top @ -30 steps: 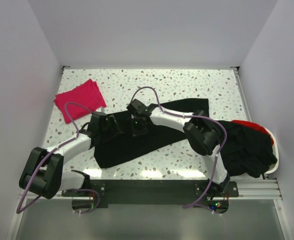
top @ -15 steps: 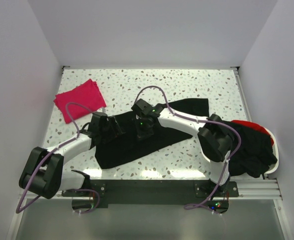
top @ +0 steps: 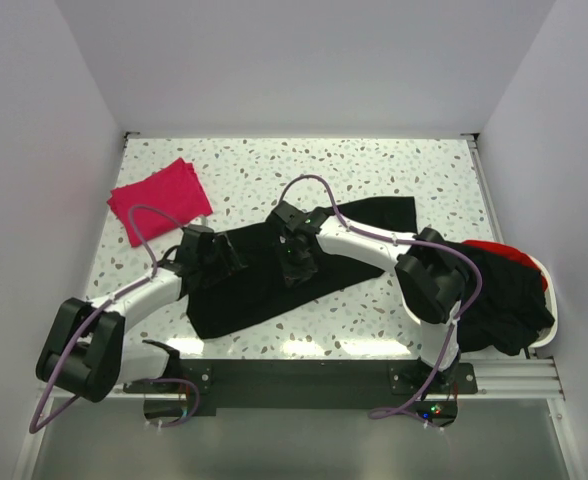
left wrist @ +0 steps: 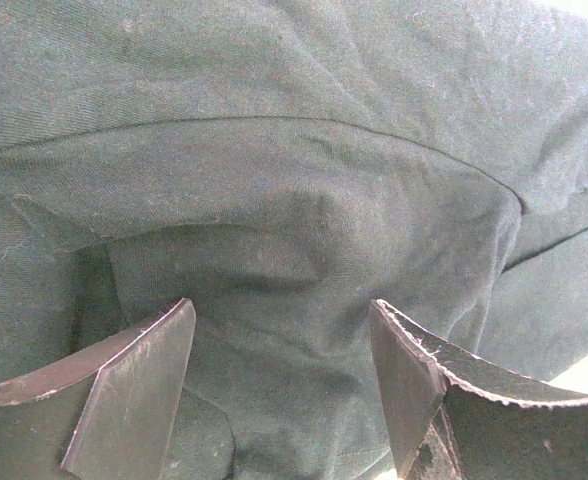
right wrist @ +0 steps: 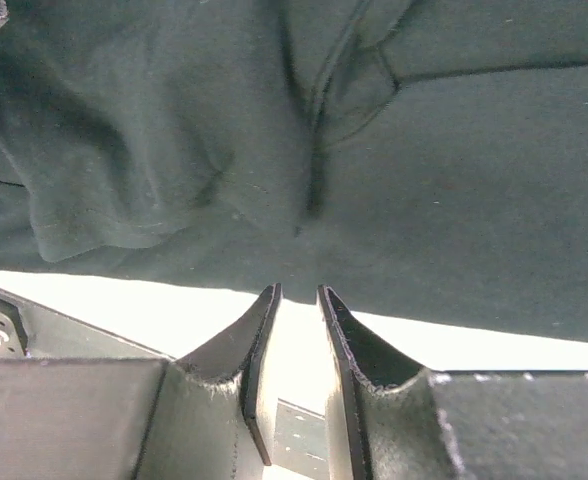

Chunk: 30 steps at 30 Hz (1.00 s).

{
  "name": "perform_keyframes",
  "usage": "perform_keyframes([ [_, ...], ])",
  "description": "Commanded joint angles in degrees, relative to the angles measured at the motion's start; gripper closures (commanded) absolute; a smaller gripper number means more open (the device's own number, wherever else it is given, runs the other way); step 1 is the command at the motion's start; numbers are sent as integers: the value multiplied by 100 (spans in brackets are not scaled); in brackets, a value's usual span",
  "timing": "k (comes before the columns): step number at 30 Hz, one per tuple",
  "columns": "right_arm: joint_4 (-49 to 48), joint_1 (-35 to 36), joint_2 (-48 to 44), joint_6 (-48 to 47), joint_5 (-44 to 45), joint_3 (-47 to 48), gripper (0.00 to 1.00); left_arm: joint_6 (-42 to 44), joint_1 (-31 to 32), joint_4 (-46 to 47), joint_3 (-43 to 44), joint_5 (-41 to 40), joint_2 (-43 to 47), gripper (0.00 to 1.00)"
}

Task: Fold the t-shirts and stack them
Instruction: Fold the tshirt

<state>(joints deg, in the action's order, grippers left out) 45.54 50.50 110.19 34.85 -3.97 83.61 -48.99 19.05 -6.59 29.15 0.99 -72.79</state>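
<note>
Large black cotton t-shirt [top: 249,292] lies spread out at a diagonal across the middle of the speckled white surface [top: 374,170]. It is mostly flat but wrinkled, with one end reaching toward the right side. Probably laid out like this so it can be folded in place.

Left tool [left wrist: 281,310] is down on the left part of the shirt with its jaws wide apart. A soft hump of black cloth [left wrist: 294,150] sits between the fingers [left wrist: 134,385]. The cloth is not pinched, so call it open. It looks placed to pin or gather that end.

Right tool [right wrist: 296,290] is low over the shirt's middle, seen in the top view at [top: 296,268]. Its jaws are only a narrow slit apart with nothing between them, and bright surface shows through the gap. It holds no cloth. Creased black fabric [right wrist: 474,180] lies just ahead of it.

Magenta-pink shirt, folded into a small rectangle [top: 161,200], sits at the far left, close beside the black one. It looks finished and marks the stack spot.

A heap of unfolded black shirts [top: 499,300] with a red one [top: 494,248] showing sits in a white tub [top: 547,300] at the right edge, likely waiting their turn.

Judgement: early in the black shirt's fold, and neither tool has a grip yet.
</note>
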Motion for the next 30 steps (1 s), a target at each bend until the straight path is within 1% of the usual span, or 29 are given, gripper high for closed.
perform_keyframes([
  [1,-27,-23,-112,-84,-34,-12,75,65,-33,-721,21,-407,124,24],
  [6,-308,-49,-24,-22,-385,-108,66,74,-33,-721,21,-381,274,23],
  [9,-537,-67,55,22,-649,-152,63,65,-33,-730,12,-363,283,23],
  [12,-678,-75,134,66,-842,-126,62,65,-33,-747,3,-363,292,23],
  [19,-722,-75,398,39,-843,-109,62,65,-33,-782,-14,-381,362,23],
  [22,-731,-84,459,13,-816,-117,64,65,-33,-791,-14,-389,371,23],
  [25,-801,-111,521,-31,-799,-126,68,83,-33,-800,-14,-389,380,23],
  [28,-749,-146,600,-119,-781,-91,80,74,-24,-870,-14,-433,371,23],
  [29,-722,-154,600,-136,-772,-100,82,74,-33,-896,-6,-460,363,23],
  [30,-739,-163,583,-145,-764,-134,88,74,-33,-923,-5,-521,371,23],
])
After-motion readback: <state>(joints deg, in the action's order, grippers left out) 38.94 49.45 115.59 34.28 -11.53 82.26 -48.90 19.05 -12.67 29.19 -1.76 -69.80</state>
